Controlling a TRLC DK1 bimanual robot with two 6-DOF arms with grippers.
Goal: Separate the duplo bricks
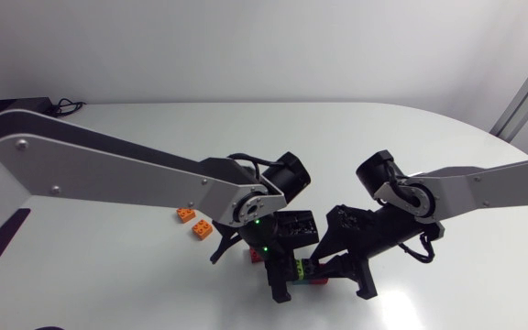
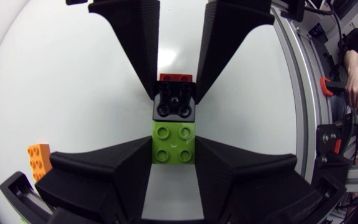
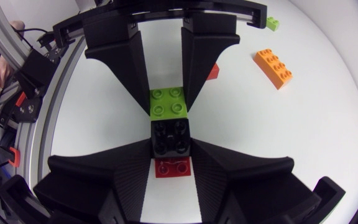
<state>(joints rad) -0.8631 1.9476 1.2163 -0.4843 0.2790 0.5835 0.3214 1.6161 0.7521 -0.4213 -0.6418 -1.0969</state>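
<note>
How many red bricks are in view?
2. One red brick sticks out from under the black brick, between the fingers of the right gripper; the second red brick lies partly hidden behind the left gripper. Arms may hide more.

You see a green brick [image 2: 173,142] and a black brick [image 2: 174,102] side by side, with a red brick [image 2: 175,78] a layer lower, bumps up, near the middle. Two orange bricks [image 1: 193,223] lie close together, further left.
</note>
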